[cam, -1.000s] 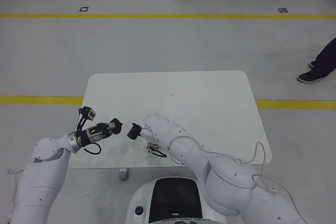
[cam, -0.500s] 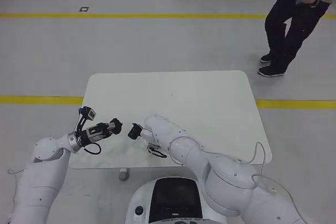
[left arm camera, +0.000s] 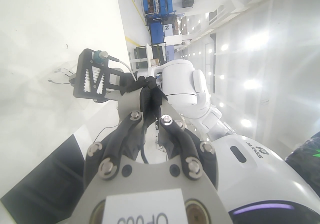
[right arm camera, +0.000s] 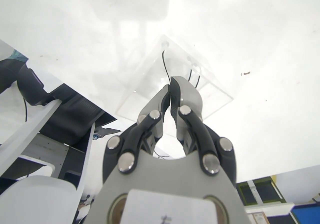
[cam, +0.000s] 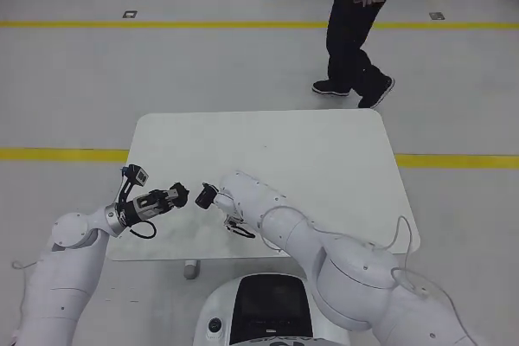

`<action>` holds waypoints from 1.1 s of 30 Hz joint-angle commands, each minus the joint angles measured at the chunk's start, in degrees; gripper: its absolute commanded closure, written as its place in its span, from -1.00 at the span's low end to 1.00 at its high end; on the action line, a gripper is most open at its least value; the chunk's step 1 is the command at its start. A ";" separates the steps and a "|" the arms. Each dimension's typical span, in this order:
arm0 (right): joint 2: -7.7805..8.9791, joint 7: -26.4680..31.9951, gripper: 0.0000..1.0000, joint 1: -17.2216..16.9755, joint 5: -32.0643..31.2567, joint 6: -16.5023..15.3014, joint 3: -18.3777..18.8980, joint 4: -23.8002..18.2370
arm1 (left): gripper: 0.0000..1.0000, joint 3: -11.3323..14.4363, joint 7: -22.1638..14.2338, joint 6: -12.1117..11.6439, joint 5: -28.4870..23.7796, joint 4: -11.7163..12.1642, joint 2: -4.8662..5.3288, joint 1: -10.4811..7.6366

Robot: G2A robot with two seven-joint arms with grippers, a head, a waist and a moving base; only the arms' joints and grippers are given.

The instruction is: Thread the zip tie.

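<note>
My right claw (right arm camera: pixel 170 91) is pressed together on the zip tie (right arm camera: pixel 165 65), a thin black strap. Its long axis runs straight out past my fingertips, away from my wrist, to a small hole near the far edge of the clear plastic piece (right arm camera: pixel 212 90). That piece lies on the counter (right arm camera: pixel 75 10) right in front of this claw. I judge the coming push depends on keeping the strap in line with that hole. Just past the same fingertips, two more black strands (right arm camera: pixel 198 80) pass through the clear piece. I cannot tell whether it is a box or a flat plate. My left claw (left arm camera: pixel 150 96) is also pressed together, and it pinches something black. It points sideways, higher up than the right one. The right arm is nearer the strap.
</note>
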 commanded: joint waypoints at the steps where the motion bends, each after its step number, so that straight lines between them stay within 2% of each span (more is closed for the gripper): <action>1: 0.03 0.17 1.00 0.29 0.20 -0.12 0.34 -0.06 | 1.00 0.00 0.00 0.00 0.00 0.00 0.00 0.00; 10: 1.12 -0.61 1.00 1.90 1.79 -2.03 2.90 0.34 | 1.00 0.00 0.00 0.00 0.00 0.00 0.00 0.00; 15: 2.53 -1.95 1.00 2.36 2.47 -2.91 4.60 -0.75 | 1.00 0.00 0.00 0.00 0.00 0.00 0.00 0.00; 21: 4.60 -2.75 1.00 2.17 3.01 -2.32 6.74 -3.39 | 1.00 0.00 0.00 0.00 0.00 0.00 0.00 0.00; 27: 7.88 -4.71 1.00 0.95 4.08 -1.59 10.33 -8.66 | 1.00 0.00 0.00 0.00 0.00 0.00 0.00 0.00; 32: 12.00 -6.91 1.00 -1.94 4.62 2.85 15.42 -15.58 | 1.00 0.00 0.00 0.00 0.00 0.00 0.00 0.00; 33: 12.26 -6.74 1.00 -2.09 4.50 3.24 15.73 -15.98 | 1.00 0.00 0.00 0.00 0.00 0.00 0.00 0.00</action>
